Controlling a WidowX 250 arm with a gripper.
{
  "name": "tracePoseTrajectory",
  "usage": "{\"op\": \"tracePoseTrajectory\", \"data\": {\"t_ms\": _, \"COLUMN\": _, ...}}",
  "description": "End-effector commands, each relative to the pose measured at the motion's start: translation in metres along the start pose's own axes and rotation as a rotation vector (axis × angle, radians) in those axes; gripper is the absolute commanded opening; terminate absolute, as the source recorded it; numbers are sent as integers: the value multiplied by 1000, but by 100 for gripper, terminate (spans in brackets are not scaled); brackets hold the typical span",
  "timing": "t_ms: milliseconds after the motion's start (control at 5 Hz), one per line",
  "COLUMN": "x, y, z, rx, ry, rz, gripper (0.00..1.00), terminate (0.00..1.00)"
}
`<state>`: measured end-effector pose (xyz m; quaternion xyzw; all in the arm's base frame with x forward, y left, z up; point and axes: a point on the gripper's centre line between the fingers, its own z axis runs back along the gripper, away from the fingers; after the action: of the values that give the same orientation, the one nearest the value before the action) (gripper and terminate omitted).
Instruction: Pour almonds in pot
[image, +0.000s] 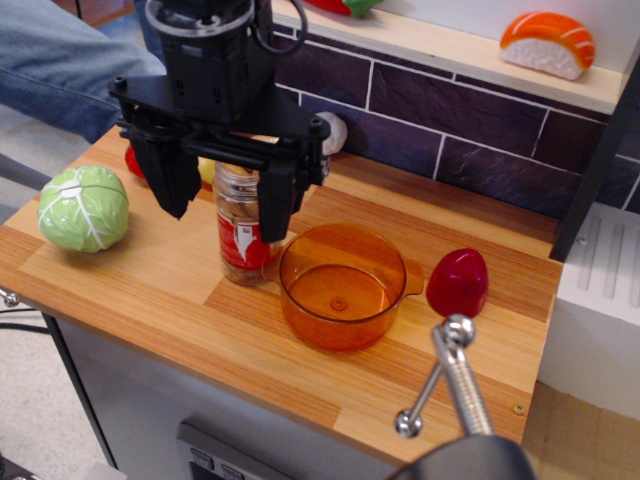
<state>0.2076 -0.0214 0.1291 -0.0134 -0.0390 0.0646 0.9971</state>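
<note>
A clear plastic jar (238, 232) with a red-and-white label stands upright on the wooden counter, with brown almonds (238, 203) showing through its upper part. The translucent orange pot (340, 283) with two small side handles stands just to the jar's right, almost touching it, and looks empty. My black gripper (226, 205) hangs over the jar, open, with one finger left of the jar and the other in front of its right side. The jar's top is hidden behind the gripper body.
A green cabbage toy (84, 208) lies at the counter's left end. A dark red egg-shaped toy (458, 282) sits right of the pot. A metal faucet-like handle (452, 375) stands at the front right. A sushi toy (548, 43) rests on the back shelf.
</note>
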Motion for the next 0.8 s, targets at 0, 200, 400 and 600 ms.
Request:
{"op": "tracePoseTrajectory", "data": {"t_ms": 0, "x": 0, "y": 0, "z": 0, "rx": 0, "ry": 0, "rz": 0, "gripper": 100, "terminate": 0}}
{"op": "tracePoseTrajectory", "data": {"t_ms": 200, "x": 11, "y": 6, "z": 13, "rx": -132, "ry": 12, "rz": 179, "gripper": 100, "terminate": 0}}
{"op": "tracePoseTrajectory", "data": {"t_ms": 400, "x": 27, "y": 20, "z": 24, "rx": -231, "ry": 27, "rz": 309, "gripper": 100, "terminate": 0}}
{"op": "tracePoseTrajectory", "data": {"t_ms": 600, "x": 48, "y": 42, "z": 37, "rx": -351, "ry": 88, "rz": 529, "gripper": 100, "terminate": 0}}
